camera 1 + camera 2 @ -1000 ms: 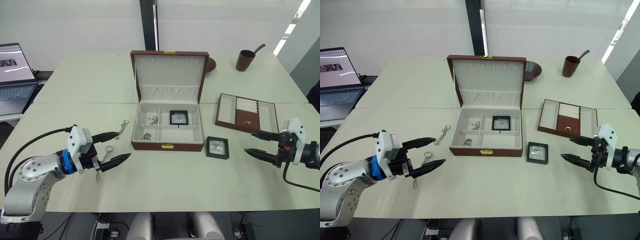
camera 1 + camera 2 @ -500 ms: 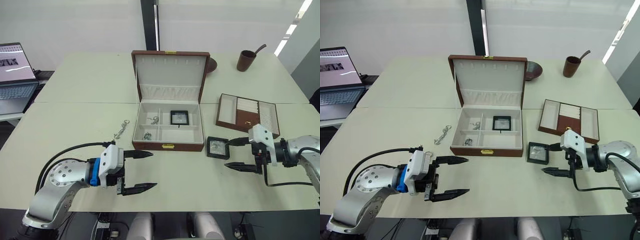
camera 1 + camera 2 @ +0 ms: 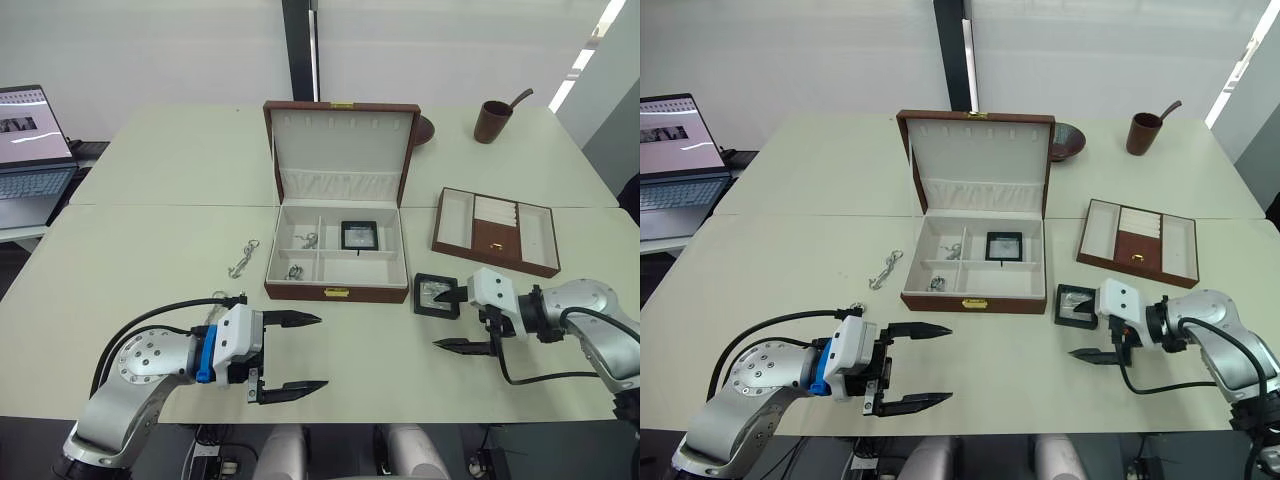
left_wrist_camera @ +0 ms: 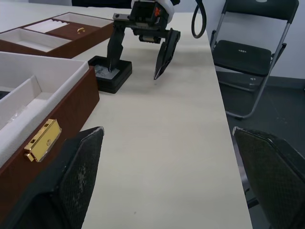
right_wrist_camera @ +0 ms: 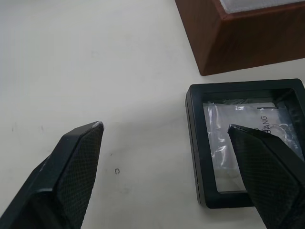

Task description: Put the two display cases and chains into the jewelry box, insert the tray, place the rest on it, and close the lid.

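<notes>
The right gripper point(image 3: 452, 320), fingers wide apart and empty, has one fingertip over the display case point(image 3: 435, 295) and one beside it. The left gripper point(image 3: 305, 353) is spread open, farther away.

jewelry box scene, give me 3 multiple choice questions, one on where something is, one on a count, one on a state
1. Where does the display case outside the jewelry box lie?
A. on the table by the box's front right corner
B. inside the tray
C. beside the laptop

2. How many display cases lie inside the box?
A. none
B. one
C. two

3. How is the lid?
A. shut and clasped
B. taken off and lying on the table
C. raised upright

Answers:
1. A: the display case sits on the table by the jewelry box, with one finger of the open right gripper over it.
2. B: a single framed case rests in the box's right compartment.
3. C: the lid stands up behind the box, cream lining facing forward.
</notes>
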